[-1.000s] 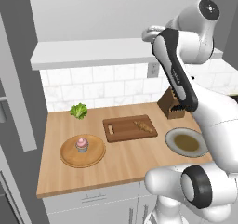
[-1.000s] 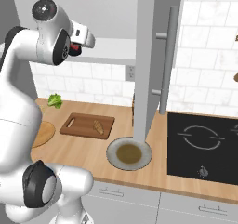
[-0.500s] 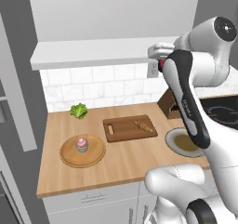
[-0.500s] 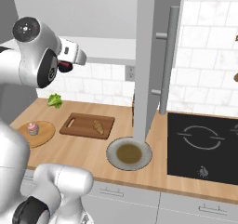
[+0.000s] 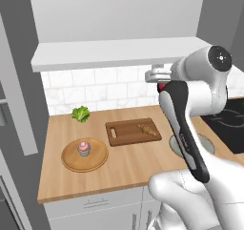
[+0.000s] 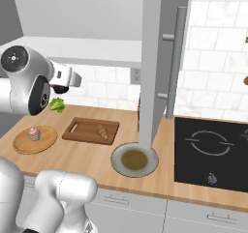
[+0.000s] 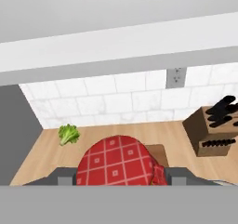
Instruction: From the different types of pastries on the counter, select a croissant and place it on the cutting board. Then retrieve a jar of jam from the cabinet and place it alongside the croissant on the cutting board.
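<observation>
My gripper [image 7: 119, 177] is shut on the jar of jam [image 7: 117, 161], whose red checked top sits between the fingertips [image 7: 63, 175]. In the base views the hand [image 5: 158, 75] [image 6: 66, 77] hangs just under the white cabinet [image 5: 109, 52] with the dark red jar [image 5: 162, 86] [image 6: 60, 88] in it, above the counter [image 5: 128, 164]. It is to the right of and above the cutting board [image 5: 125, 134] [image 6: 82, 130]. The croissant [image 5: 147, 129] [image 6: 102, 132] lies on the board's right part.
A pink cupcake [image 5: 84, 148] stands on a round wooden tray [image 5: 71, 161] left of the board. A lettuce leaf [image 5: 80, 113] lies by the wall. A plate [image 6: 134, 160], knife block [image 7: 214, 125], stove [image 6: 213, 152] and open cabinet door [image 6: 154, 58] are to the right.
The hand has come down from the cabinet's level to just below it, with the jar still held. The arm's upper part has swung round. Things on the counter have not moved.
</observation>
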